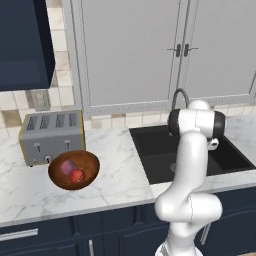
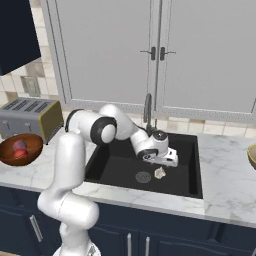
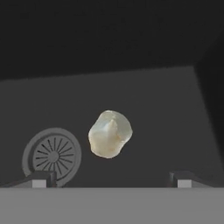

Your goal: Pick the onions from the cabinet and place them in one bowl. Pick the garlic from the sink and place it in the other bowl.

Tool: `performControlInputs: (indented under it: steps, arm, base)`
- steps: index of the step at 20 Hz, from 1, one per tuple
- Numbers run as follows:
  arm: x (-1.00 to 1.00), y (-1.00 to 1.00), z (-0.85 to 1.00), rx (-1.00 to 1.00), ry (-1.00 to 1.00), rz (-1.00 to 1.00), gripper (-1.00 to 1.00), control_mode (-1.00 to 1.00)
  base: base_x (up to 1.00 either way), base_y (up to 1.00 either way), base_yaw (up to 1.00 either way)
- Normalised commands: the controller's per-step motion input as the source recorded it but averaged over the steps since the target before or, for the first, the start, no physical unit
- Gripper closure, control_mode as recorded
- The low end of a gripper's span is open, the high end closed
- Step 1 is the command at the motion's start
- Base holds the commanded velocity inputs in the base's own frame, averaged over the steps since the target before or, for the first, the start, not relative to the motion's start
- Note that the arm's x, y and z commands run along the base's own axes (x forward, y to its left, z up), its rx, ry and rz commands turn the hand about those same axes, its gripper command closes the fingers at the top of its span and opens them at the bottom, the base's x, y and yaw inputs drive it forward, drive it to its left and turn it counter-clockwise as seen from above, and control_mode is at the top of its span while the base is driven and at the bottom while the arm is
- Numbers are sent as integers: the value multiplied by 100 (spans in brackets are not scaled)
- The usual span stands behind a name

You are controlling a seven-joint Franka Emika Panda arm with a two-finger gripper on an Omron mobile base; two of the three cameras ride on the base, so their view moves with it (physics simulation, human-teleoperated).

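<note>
The cream-white garlic (image 3: 109, 133) lies on the floor of the black sink (image 2: 115, 167), just right of the round steel drain (image 3: 52, 155). My gripper (image 2: 163, 164) hangs open low inside the basin, directly over the garlic (image 2: 160, 173), and is not touching it. In the hand view the two fingertips (image 3: 39, 178) stand wide apart on either side of the bulb. Both onions rest in the reddish-brown wooden bowl (image 1: 91, 162) on the counter by the toaster: a bright red one (image 1: 77, 175) and a duller pinkish one (image 1: 66, 167). The navy cabinet (image 1: 22, 45) hangs at the upper left.
A silver toaster (image 1: 50, 134) stands behind the bowl. The curved faucet (image 2: 148, 107) rises at the sink's back edge, close to my wrist. Light grey double-door cabinets (image 2: 150, 55) fill the wall above. Another bowl's rim (image 2: 252, 156) shows at the far right of the counter.
</note>
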Motion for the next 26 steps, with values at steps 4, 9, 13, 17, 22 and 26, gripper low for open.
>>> performControlInputs:
  steps: [4, 9, 13, 17, 22, 26]
  arm:
    - [20, 7, -35, 0, 0, 0, -100, -100]
    - [36, 0, -37, 0, 0, 0, -100, -100]
    - [41, -4, -39, 0, 0, 0, -100, -100]
    - [13, -19, -39, 0, 1, 0, -100, -100]
    - [5, -8, -31, 2, 3, 0, -100, -100]
    - [7, 0, -32, 4, 5, 0, 100, -100]
  base:
    - [0, 0, 0]
    - [0, 0, 0]
    - [0, 0, 0]
    - [0, 0, 0]
    - [0, 0, 0]
    - [0, 0, 0]
